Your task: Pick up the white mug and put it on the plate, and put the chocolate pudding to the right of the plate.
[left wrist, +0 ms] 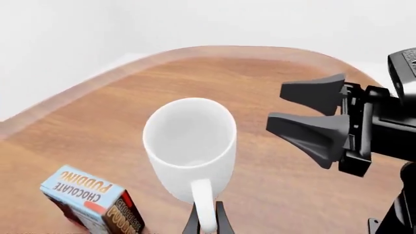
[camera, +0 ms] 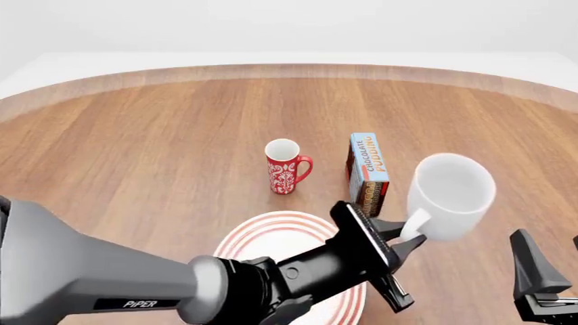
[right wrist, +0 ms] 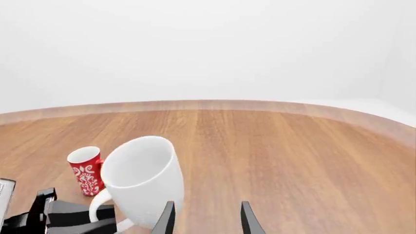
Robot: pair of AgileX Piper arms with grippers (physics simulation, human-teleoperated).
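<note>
White mug [camera: 450, 195] is clear of the table [camera: 162, 135] in my right gripper [camera: 408, 238], whose fingers are pinched on its loop handle (the right wrist view shows both tips clamped either side of the handle). It hangs tilted, mouth toward the front camera, to the right of the plate [camera: 262, 238] and beyond its near edge. My right arm crosses over the plate's near right part, so I see only some of its red rings. The chocolate pudding [camera: 369, 170] stands on edge on the table just beyond the plate, toward the plate's right side, with the mug just to the box's right. The red mug [camera: 285, 166] stands upright beyond the plate, left of the pudding and apart from it. My left gripper [right wrist: 206, 217] sits well right of the plate, at the near edge, fingers parted and holding nothing; the white mug floats just beside it.
</note>
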